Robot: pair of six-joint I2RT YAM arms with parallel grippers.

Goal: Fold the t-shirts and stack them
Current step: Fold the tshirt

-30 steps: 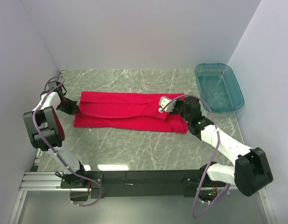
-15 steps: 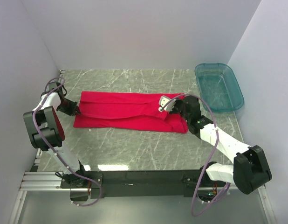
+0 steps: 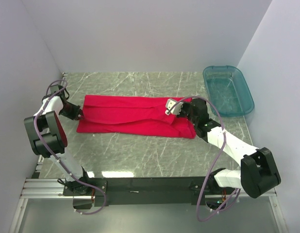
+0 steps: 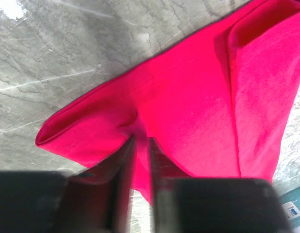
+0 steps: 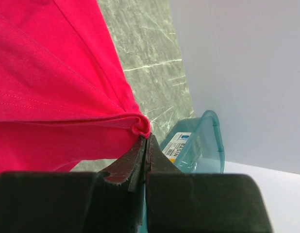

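**user1:** Fingers (image 4: 120, 170) on our left gripper (image 4: 140, 145) are opening on a bunched bit of the red t-shirt (image 3: 133, 116), at its left end. A thin strip of cloth shows between them.

**user2:** Not so on our right gripper (image 5: 145, 143). It's pinched tight on a little roll of hem at the right end. From above, though, the wrist hides those tips.

**user1:** The shirt runs as one long folded band across the middle of the marble table (image 3: 140, 150), stretched between both grippers. We can't make out the neck or sleeves.

**user2:** We also can't tell if either end is off the table. The teal tub (image 3: 223, 67) sits in the far right corner, near the shirt's right end. Up close it's half cut off by our gripper, and its label (image 5: 179, 144) is too blurry to read.
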